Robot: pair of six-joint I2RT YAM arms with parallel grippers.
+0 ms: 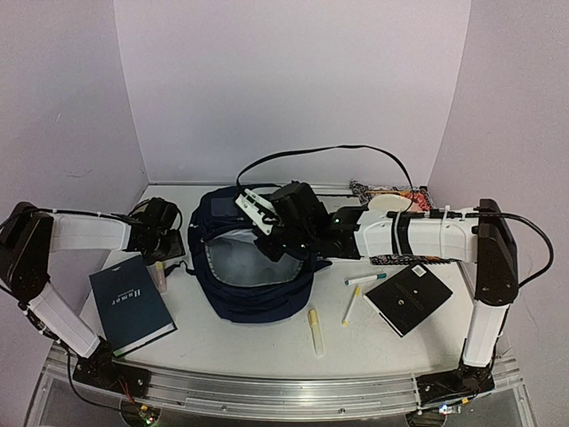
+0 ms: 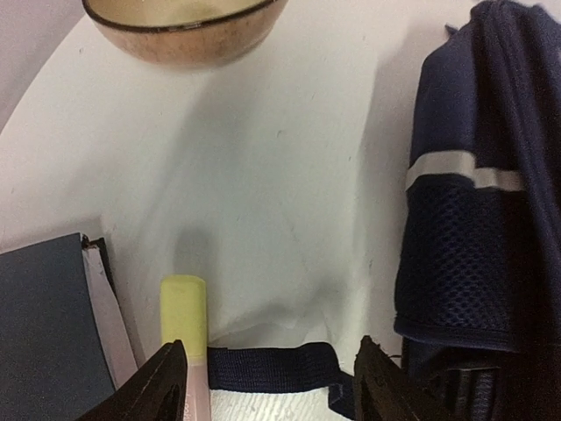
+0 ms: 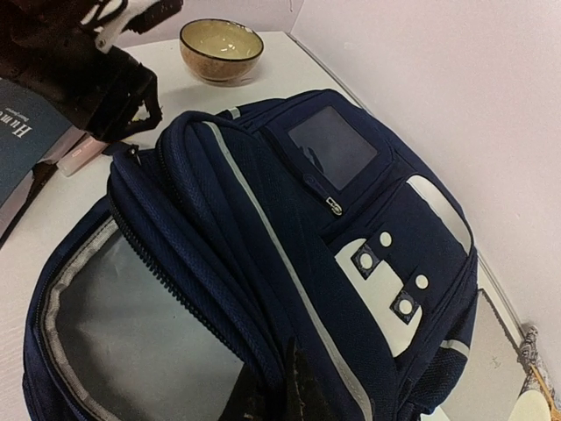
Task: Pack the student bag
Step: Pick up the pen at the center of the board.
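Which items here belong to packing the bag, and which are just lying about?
Likely part of the job: student bag, dark book, yellow highlighters, teal-capped pen, black notebook.
Probably just lying about: bowl, patterned cloth at the back.

We've got the student bag (image 1: 253, 276) sitting mid-bench (image 1: 267, 347).
Book (image 1: 132, 304) lies on its left, bowl (image 3: 221, 48) behind the book; markers (image 1: 316, 331) and a flat pad (image 1: 408, 299) lie on its right.

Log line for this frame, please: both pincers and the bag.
left pincer open beside yellow-capped marker and book | right pincer shut on student bag rim, holding it open | grey lining exposed
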